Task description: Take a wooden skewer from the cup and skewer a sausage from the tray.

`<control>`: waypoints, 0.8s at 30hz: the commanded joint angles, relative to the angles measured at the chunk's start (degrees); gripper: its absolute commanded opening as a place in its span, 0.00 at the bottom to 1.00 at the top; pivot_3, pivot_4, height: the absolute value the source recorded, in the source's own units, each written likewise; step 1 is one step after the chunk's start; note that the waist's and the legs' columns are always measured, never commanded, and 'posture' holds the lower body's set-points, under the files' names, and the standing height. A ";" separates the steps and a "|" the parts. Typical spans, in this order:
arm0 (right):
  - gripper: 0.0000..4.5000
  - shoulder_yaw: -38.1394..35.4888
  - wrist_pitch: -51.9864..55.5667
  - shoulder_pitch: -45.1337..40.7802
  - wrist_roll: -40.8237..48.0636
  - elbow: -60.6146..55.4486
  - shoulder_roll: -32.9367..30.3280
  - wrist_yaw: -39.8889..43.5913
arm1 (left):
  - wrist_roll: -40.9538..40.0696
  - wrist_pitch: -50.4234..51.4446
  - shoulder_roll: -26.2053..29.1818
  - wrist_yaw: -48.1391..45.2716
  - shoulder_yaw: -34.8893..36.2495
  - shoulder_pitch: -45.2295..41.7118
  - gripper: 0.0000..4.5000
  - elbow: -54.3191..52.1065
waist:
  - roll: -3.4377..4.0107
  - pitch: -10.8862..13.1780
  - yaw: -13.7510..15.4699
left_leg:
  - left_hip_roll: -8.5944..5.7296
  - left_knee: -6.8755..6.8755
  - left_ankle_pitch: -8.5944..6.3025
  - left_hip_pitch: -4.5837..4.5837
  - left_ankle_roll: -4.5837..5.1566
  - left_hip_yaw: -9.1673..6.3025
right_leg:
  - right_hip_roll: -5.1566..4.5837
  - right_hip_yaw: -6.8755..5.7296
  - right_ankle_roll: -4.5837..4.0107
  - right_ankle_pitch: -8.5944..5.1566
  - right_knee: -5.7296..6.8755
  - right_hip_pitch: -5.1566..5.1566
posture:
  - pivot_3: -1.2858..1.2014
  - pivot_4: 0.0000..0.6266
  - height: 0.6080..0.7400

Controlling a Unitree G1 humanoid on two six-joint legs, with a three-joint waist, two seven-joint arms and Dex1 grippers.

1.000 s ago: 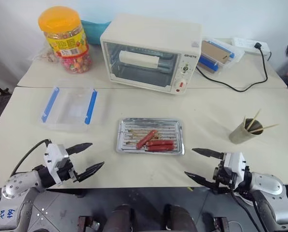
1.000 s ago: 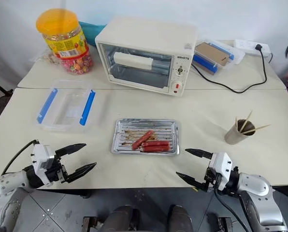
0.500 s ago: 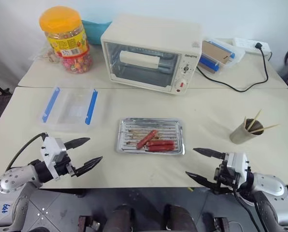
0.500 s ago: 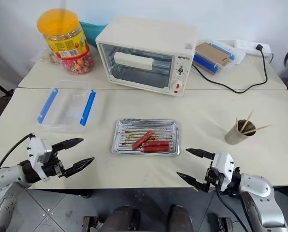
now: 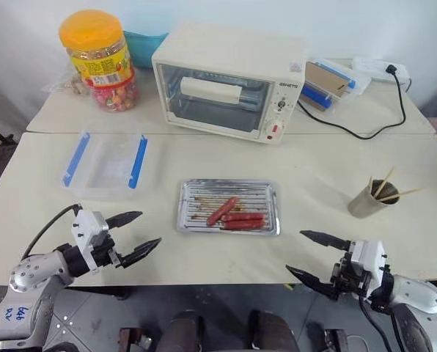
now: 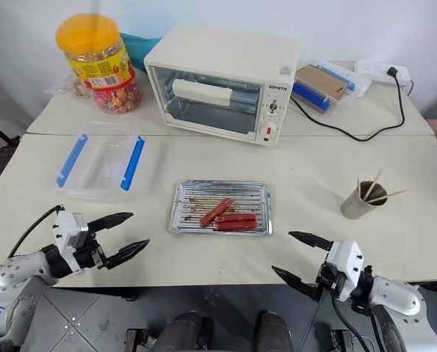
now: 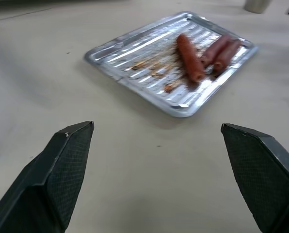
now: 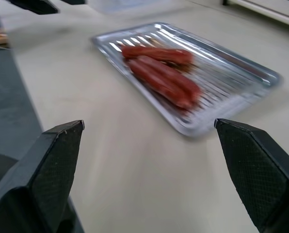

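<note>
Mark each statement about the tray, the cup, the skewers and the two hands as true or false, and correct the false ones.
1. Three sausages lie in the tray. True.
2. The right hand holds a wooden skewer. False: it is open and holds nothing; the skewers stand in the cup.
3. The cup stands to the robot's right of the tray. True.
4. The left hand is shut on a sausage. False: it is open, over the table's near edge, apart from the tray.
5. The candy jar stands on the tray. False: it stands at the back, left of the toaster oven.
</note>
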 commanded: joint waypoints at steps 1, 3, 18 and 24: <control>1.00 -1.54 -0.68 -0.01 0.29 -1.64 0.30 -0.99 | 0.61 -2.74 -1.18 0.54 0.60 1.01 0.99 0.09 | 0.00 0.00 -0.12 | 0.00 0.00 0.00 0.00 0.00 0.00 | 0.00 0.00 0.00 0.00 0.00 -0.01 | 0.52 0.24 1.00; 1.00 -1.22 -0.89 -0.26 0.13 -1.45 0.61 -1.06 | 1.09 -3.71 -1.50 0.52 0.47 1.60 0.99 -0.03 | 0.00 0.00 -0.17 | 0.03 -0.01 0.00 0.00 0.00 0.01 | 0.03 0.00 0.00 0.00 0.00 -0.01 | 0.52 0.24 1.00; 1.00 -0.97 -0.34 -4.11 0.43 1.19 0.44 0.36 | 2.24 -3.57 -1.65 3.81 -0.04 0.69 0.99 -2.13 | 0.00 0.00 -0.05 | 0.01 0.00 0.00 0.00 0.00 0.01 | 0.01 0.00 0.00 0.00 0.00 -0.01 | 0.52 0.24 1.00; 1.00 0.31 -0.82 -5.12 -0.08 1.78 1.21 0.82 | 3.10 -4.65 -2.32 4.16 -1.08 1.36 0.99 -2.90 | 0.00 0.00 -0.06 | 0.01 0.01 0.00 0.00 0.00 0.01 | 0.00 0.00 0.00 0.00 0.00 -0.01 | 0.52 0.24 1.00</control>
